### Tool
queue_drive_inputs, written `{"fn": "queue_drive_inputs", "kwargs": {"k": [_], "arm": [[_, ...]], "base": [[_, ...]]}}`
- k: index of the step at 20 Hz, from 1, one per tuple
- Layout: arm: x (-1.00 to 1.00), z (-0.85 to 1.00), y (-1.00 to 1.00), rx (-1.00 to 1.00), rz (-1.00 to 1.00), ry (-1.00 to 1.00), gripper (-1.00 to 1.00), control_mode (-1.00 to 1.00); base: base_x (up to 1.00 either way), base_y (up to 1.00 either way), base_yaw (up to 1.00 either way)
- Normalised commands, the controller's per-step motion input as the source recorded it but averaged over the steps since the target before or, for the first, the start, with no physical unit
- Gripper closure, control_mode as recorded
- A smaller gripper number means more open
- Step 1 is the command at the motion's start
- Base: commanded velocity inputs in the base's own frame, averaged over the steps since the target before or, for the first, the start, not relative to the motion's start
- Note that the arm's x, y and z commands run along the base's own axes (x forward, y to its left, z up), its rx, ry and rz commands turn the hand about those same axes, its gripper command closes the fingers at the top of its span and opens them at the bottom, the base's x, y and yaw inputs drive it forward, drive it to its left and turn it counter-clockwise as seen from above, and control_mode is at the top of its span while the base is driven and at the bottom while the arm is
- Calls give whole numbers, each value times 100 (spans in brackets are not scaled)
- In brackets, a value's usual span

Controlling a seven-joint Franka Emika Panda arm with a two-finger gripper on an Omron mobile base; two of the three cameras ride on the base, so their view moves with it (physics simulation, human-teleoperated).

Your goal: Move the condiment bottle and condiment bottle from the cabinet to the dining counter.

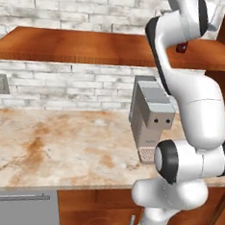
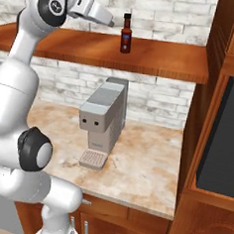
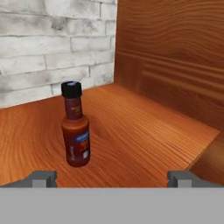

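- We are looking along the hand at a hot-sauce condiment bottle (image 3: 75, 127) standing upright on the wooden cabinet shelf (image 3: 144, 144), left of centre in the hand view, with its black cap at the top and its long axis vertical.
- We are holding the gripper (image 3: 113, 177) short of the bottle, with the fingers spread wide and released: one fingertip (image 3: 41, 178) is showing at the lower left of the hand view and the other at the lower right, and nothing is lying between them.
- We are seeing the bottle ahead of the fingers and closer to the left-hand fingertip than to the right-hand one; it is not centred in the gap, and it is apart from both tips.
- In the right base view, we are seeing the same bottle (image 2: 126, 34) at the upper centre of the frame, upright on the shelf (image 2: 158, 55), with the hand (image 2: 92, 8) reaching toward it from the upper left and not yet touching it.
- We are judging that the coming move turns on this offset: the hand is needing to shift toward the bottle's side and advance until the body sits between the fingers, which are facing the bottle from the side.
- Below the shelf, a grey coffee machine (image 2: 102, 123) is standing on the marble counter (image 2: 145, 161), well apart from the bottle.
- We are seeing one bottle in these views; we cannot tell where the second one is.
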Motion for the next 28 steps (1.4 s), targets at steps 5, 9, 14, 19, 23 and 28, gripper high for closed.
{"fn": "queue_drive_inputs", "kwargs": {"k": [5, 9, 14, 19, 23, 28], "arm": [[17, 0, -19, 0, 0, -1, -100, -100], [27, 0, -4, 0, 0, -4, -100, -100], [41, -5, 0, 1, 1, -6, -100, -100], [40, 0, -8, 0, 0, -1, -100, -100], [33, 0, -14, 0, 0, 0, -100, -100], [30, 0, -13, 0, 0, 0, -100, -100]], "base": [[0, 0, 0], [0, 0, 0], [0, 0, 0], [0, 0, 0], [0, 0, 0], [0, 0, 0]]}}
